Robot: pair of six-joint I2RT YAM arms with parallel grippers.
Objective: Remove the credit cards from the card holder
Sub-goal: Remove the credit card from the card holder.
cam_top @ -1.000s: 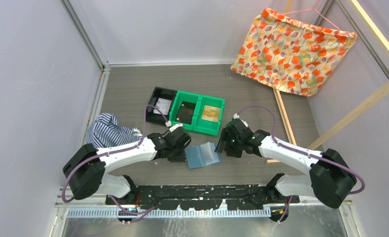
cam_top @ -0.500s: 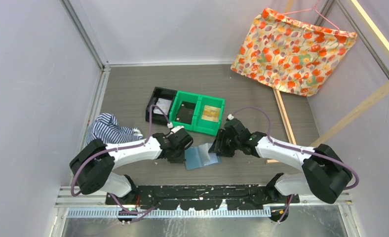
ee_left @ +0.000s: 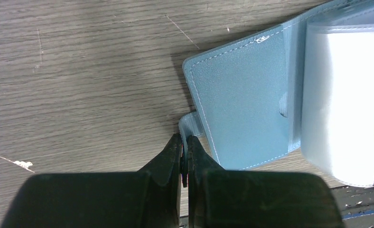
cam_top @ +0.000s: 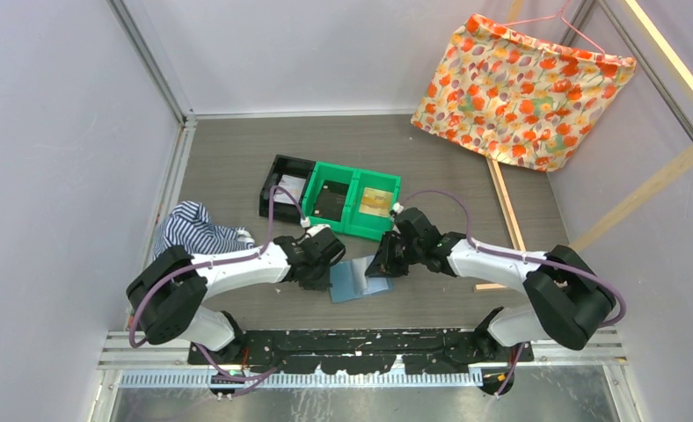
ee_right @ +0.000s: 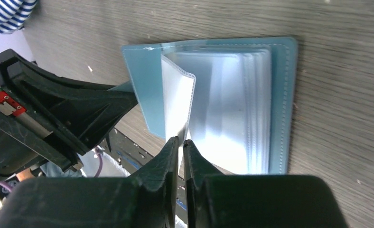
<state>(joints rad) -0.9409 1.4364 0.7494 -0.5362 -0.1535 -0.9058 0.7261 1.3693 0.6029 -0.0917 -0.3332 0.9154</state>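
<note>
though open, one card holder [cam_top: 352,283] (teal)

Bin [cam_top: 353,200], green, two compartments, middle of the bench [cam_top: 237,141]; black tray [cam_top: 273,171] touching its 9 o'clock side. Striped cloth [cam_top: 189,233], blue-white, bunched, at the tray's 8 o'clock. Floral cloth [cam_top: 519,88], orange, on pink hanger [cam_top: 572,22], at the bin's 2 o'clock.
</note>
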